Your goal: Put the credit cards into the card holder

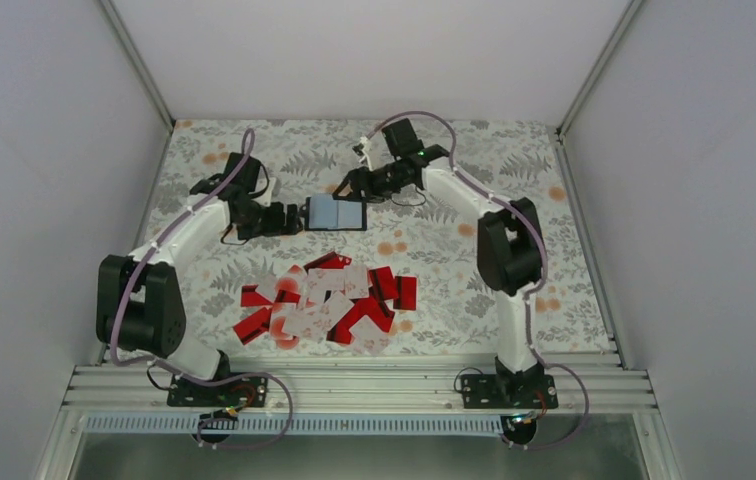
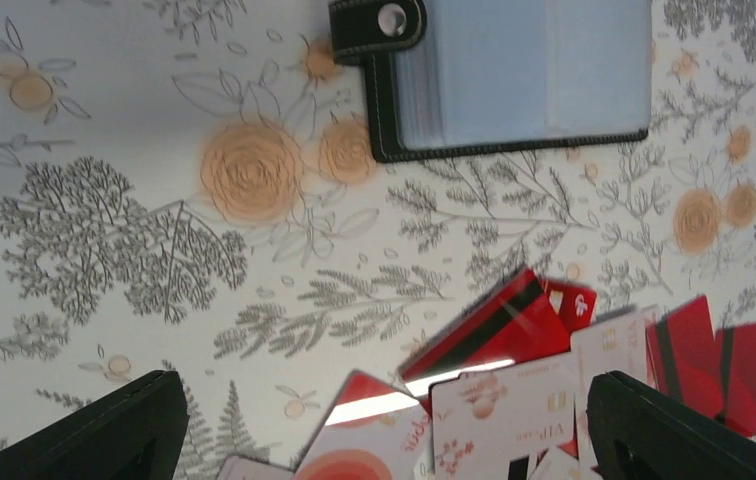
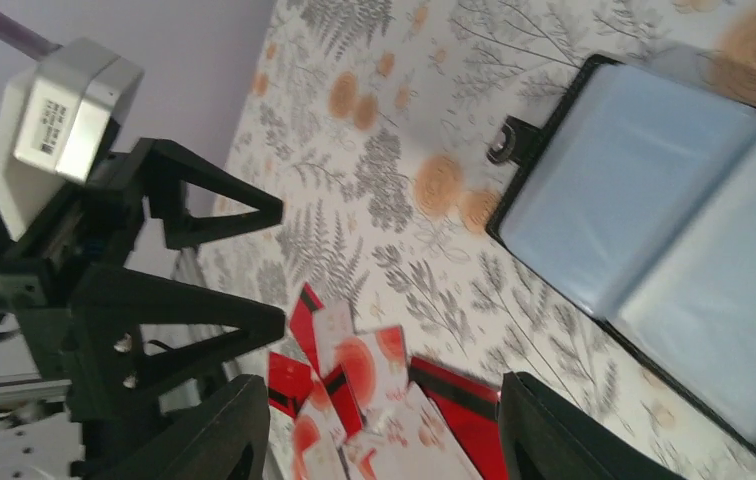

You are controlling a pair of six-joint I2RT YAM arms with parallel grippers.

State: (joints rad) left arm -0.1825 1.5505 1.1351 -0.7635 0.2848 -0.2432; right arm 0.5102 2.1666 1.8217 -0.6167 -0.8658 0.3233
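Observation:
The card holder (image 1: 335, 213) lies open on the floral cloth, black-edged with pale blue-grey sleeves facing up. It also shows in the left wrist view (image 2: 514, 75) and the right wrist view (image 3: 654, 220). The credit cards (image 1: 329, 300), red with dark stripes and white with red marks, lie in a loose overlapping pile nearer the arms; they also show in both wrist views (image 2: 514, 400) (image 3: 374, 400). My left gripper (image 1: 289, 218) is open and empty beside the holder's left edge. My right gripper (image 1: 352, 185) is open and empty just behind the holder's far edge.
The floral cloth (image 1: 454, 260) covers the table, with white walls on three sides. A metal rail (image 1: 354, 385) runs along the near edge by the arm bases. The left gripper's open black fingers (image 3: 224, 205) show in the right wrist view.

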